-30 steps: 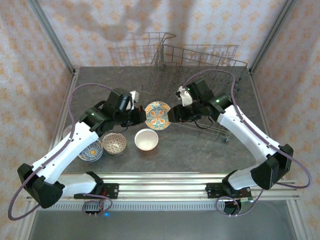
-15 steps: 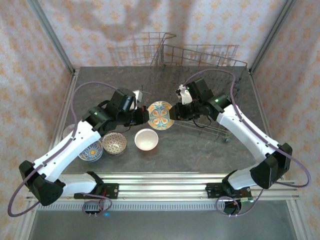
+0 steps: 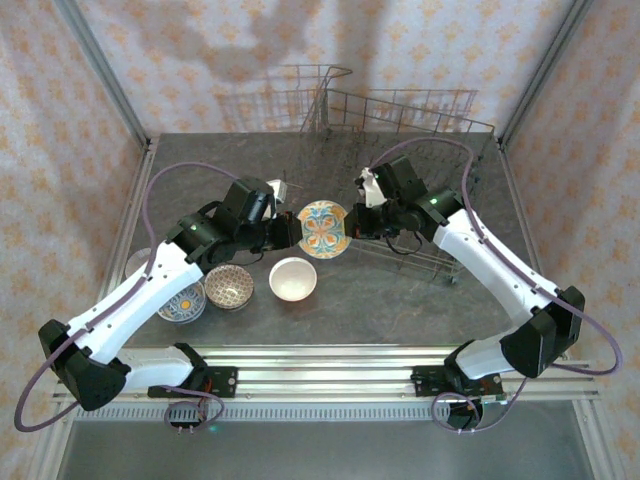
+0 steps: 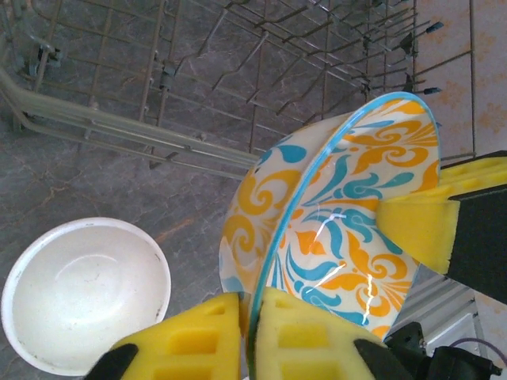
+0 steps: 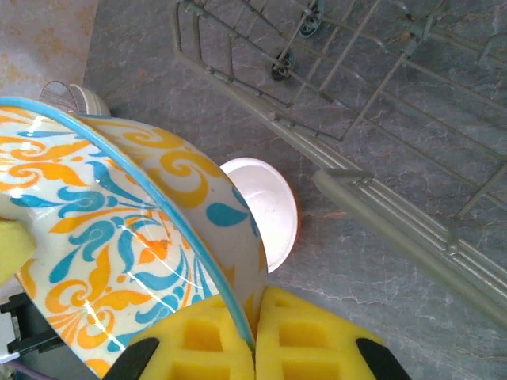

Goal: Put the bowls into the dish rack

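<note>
— Three bowls on the table (image 3: 400, 300) in the top cam, yeah? White bowl (image 3: 293, 279), speckled bowl (image 3: 229, 287), blue bowl (image 3: 181, 302)?

— Yep, all sitting left of the rack (image 3: 410, 110). A fourth one, the floral bowl (image 3: 322, 228), is held between the left gripper (image 3: 297, 232) and right gripper (image 3: 349, 226), just outside the rack's near left corner. The rack shows wire tines with grey table through them.

— Left wrist cam?

— Left gripper (image 4: 248, 317) has a pad on each side of the floral bowl's (image 4: 341, 237) rim. Honestly can't tell if it's pinching or loose. The white bowl (image 4: 83, 293) is on the table beside it, and the rack (image 4: 119, 127) is behind.

— Right wrist?

— Right gripper (image 5: 253, 324) is clamped tight on the opposite rim. The white bowl (image 5: 269, 210) peeks out behind the floral one, with the rack's (image 5: 396, 214) bar off to the right.

— Any change from a second ago?

— The right gripper was parted and just short of the bowl, and now it's grabbed on. The floral bowl has shifted slightly toward the rack. The table bowls haven't budged.
</note>
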Controlling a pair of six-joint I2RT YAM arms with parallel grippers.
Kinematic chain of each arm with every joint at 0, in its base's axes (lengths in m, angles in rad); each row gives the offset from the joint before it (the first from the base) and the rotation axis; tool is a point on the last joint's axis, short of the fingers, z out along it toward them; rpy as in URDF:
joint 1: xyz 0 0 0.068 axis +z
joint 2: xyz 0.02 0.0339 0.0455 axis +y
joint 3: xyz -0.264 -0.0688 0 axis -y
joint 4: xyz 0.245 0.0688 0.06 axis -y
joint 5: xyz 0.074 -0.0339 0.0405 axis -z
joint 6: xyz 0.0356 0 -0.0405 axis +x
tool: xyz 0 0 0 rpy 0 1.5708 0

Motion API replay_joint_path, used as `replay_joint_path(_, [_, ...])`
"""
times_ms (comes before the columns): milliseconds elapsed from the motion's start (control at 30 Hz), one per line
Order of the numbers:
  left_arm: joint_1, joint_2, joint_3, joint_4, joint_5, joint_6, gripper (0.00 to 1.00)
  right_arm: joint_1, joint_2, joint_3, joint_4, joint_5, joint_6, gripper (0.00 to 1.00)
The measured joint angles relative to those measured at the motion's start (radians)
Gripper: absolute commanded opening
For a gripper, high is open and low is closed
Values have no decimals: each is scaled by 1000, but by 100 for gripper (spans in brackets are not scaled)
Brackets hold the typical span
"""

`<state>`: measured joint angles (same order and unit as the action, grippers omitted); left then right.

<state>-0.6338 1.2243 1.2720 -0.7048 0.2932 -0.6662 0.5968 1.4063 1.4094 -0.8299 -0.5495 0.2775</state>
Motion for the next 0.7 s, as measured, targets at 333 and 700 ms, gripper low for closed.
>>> replay_joint_path(333, [-1,-33,87,-1,-111,20,65,-7,-47,47,-6,136,26,0])
replay_joint_path(700, [195,6,154,10,-83,100,67,-185,-34,204,-31,391,51,0])
